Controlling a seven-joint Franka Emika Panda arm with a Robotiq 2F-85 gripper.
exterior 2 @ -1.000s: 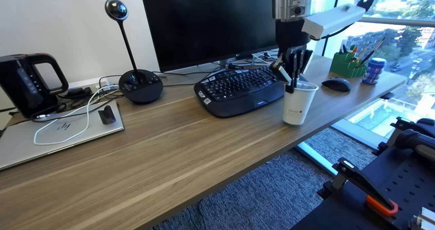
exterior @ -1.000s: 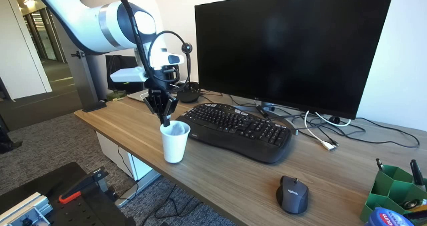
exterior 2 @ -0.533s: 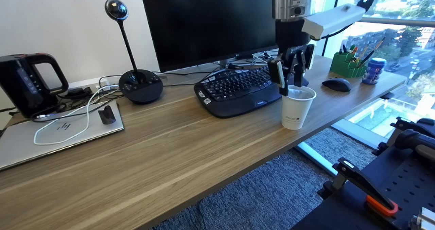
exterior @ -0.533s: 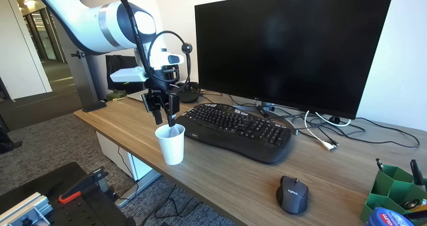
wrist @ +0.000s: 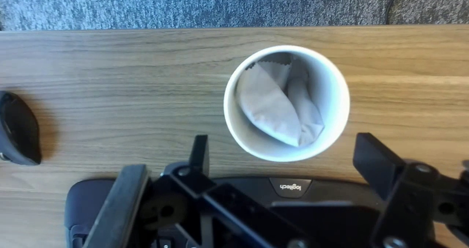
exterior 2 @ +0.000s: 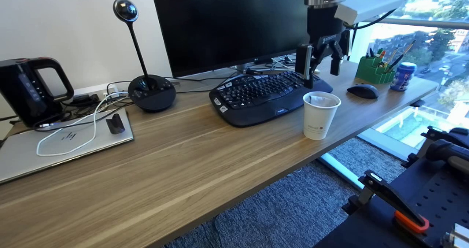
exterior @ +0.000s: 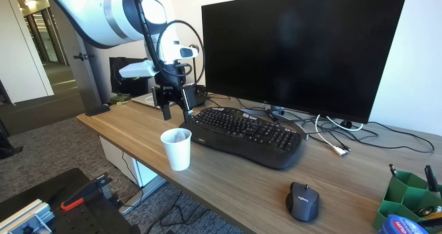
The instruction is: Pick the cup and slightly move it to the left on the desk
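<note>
The gripper [exterior: 177,118] points downward with its jaws spread wide apart and holds nothing. Both fingertips [wrist: 375,162] are clear of the white disposable cup [exterior: 178,154]. Clock directions are read from the cup, with 12 at the top of the view named. In the wrist view, the fingertips stand at 4 and 8 o'clock, outside the rim. In an exterior view, the gripper hangs at 12 o'clock, and the robot arm [exterior: 93,21] extends from 11 o'clock.

The cup stands upright on the wood-grain desk [exterior 2: 190,160], near the front edge. A grey cloth [wrist: 269,101] with a serrated edge lies folded inside it.

In the wrist view, the front edge of the desk runs across 12 o'clock. The Logitech keyboard [wrist: 293,186] sits at 6 o'clock, just beside the cup, with a strip of desk between the two. The computer mouse [wrist: 20,130] lies at 9 o'clock, well apart.

In an exterior view, the flat-panel monitor [exterior: 293,54] stands at 2 o'clock, behind the keyboard. In an exterior view, the green pen holder [exterior 2: 372,72] and blue gum tub [exterior 2: 403,77] stand side by side at 2 o'clock; the conference camera [exterior 2: 152,94], HP laptop [exterior 2: 73,140] and black electric kettle [exterior 2: 29,90] are at 9 o'clock, well apart.
</note>
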